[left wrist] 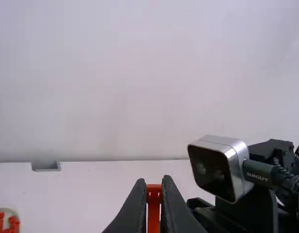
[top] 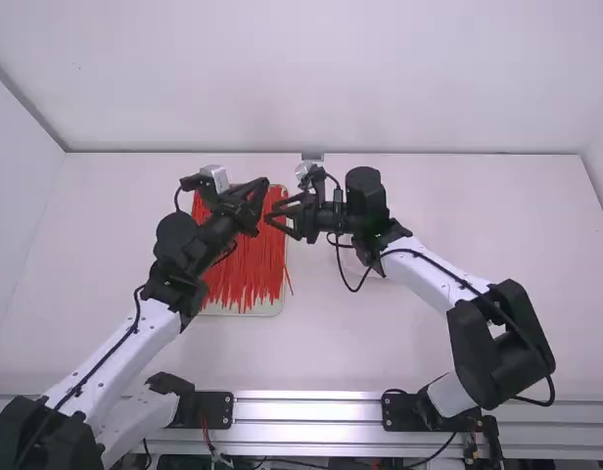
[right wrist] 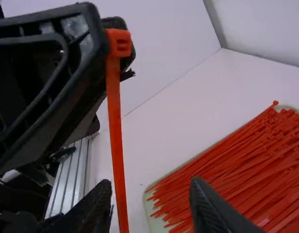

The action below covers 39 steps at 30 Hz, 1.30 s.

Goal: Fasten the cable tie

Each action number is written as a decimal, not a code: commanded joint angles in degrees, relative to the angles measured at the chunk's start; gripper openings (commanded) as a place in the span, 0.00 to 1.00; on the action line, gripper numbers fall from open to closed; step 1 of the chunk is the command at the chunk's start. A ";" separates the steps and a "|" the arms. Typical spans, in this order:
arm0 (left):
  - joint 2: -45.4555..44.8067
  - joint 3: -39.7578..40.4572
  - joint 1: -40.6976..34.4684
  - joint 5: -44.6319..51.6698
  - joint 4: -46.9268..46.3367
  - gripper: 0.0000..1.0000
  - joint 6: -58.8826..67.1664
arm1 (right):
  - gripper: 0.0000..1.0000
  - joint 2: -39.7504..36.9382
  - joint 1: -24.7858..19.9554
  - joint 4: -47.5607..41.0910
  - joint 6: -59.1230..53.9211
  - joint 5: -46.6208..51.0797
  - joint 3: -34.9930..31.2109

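1. A shallow pale tray [top: 245, 310] lies on the white surface [top: 478, 206], left of the middle. It holds a dense pile of red cable ties [top: 245, 272] laid roughly parallel, and a few poke past its edge.
2. The left tool [left wrist: 153, 183] is pressed together on a single red cable tie [right wrist: 114, 121], held in the air over the tray's far end. The tie's square head sits close by that tool.
3. The right tool [right wrist: 151, 180] faces the left one with its fingers spread. The tie's strap runs down between them, nearer one finger.
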 commanded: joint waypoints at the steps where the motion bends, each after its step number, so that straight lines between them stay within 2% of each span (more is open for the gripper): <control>1: -1.07 -0.48 -0.17 -0.26 0.35 0.02 -0.11 | 0.23 -1.68 0.15 0.22 -0.15 -0.55 1.75; 2: -1.07 -0.48 -0.22 -0.28 0.22 0.02 -0.11 | 0.13 -1.68 0.17 0.17 -0.15 -0.57 1.75; 4: -1.05 -0.48 -0.46 -0.28 0.17 0.02 -0.13 | 0.01 -1.68 0.17 0.17 -0.13 -0.52 1.75; 8: -1.05 -0.48 -0.02 -0.26 -0.22 0.02 -0.15 | 0.00 -1.68 0.17 0.17 -0.13 -0.57 1.75; 10: -1.07 -0.48 -0.11 -0.35 -0.22 0.11 -0.13 | 0.00 -1.68 0.20 -0.04 -0.17 -0.57 1.75; 12: -1.07 -0.48 -0.04 -0.50 -0.20 0.16 -0.09 | 0.00 -1.68 0.20 -0.11 -0.17 -0.55 1.75; 13: -1.07 -0.48 -0.04 -0.42 -0.02 0.31 -0.07 | 0.00 -1.68 -0.24 -0.17 -0.13 -0.74 1.75; 16: -1.09 -0.48 0.15 -0.26 -0.26 0.45 1.66 | 0.00 -1.68 -1.86 0.24 -0.17 -3.76 1.75; 22: -1.07 -0.48 0.74 -0.02 -1.84 0.82 3.13 | 0.00 -1.70 -8.76 0.61 -0.15 -15.12 1.75; 25: -1.07 -0.42 1.60 3.74 -1.20 0.90 5.88 | 0.00 -1.70 -11.28 0.68 -0.17 -18.62 1.75; 26: -1.07 0.02 2.25 6.54 -1.31 0.98 6.69 | 0.00 -1.70 -12.22 0.66 -0.20 -19.93 1.75; 27: -1.07 0.48 2.82 8.50 -1.57 1.00 7.17 | 0.00 -1.70 -12.87 0.63 -0.68 -20.85 1.75; 32: -1.05 4.63 7.21 19.61 -5.97 0.99 9.90 | 0.00 -1.70 -16.11 0.04 -3.21 -28.28 1.75; 39: -0.44 11.78 10.71 31.43 -15.91 0.99 18.49 | 0.00 -1.70 -17.86 2.01 -3.67 -30.93 1.70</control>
